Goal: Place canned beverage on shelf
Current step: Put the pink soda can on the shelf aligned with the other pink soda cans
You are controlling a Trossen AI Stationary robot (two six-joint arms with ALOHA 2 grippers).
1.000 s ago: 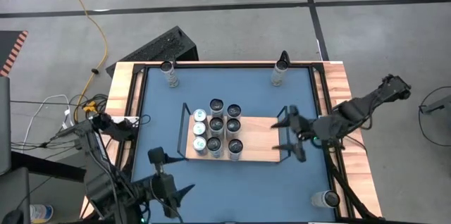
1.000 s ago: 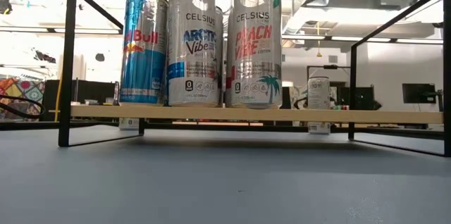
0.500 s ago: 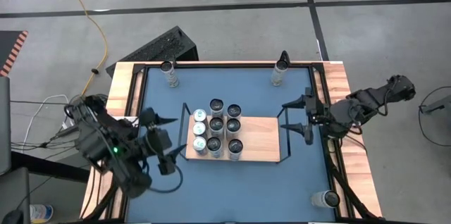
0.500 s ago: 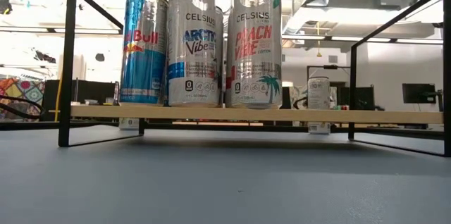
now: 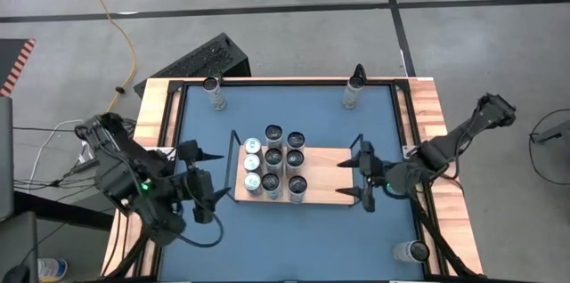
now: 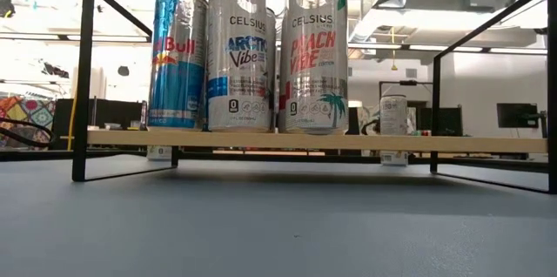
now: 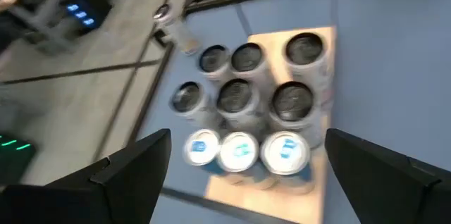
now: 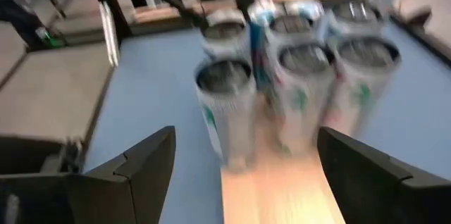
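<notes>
Light-wood shelf [image 5: 325,179] held upright cans [image 5: 274,170] between the empty, spread left gripper [image 5: 203,181] and right gripper [image 5: 356,181].

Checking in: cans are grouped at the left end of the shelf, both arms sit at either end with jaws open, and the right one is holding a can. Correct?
Not quite. The right gripper is empty: its wrist view shows open jaws with nothing between them, facing the cans. The rest stands: in the high view the cans are grouped at the left end of the shelf, and the left gripper is open too.
</notes>
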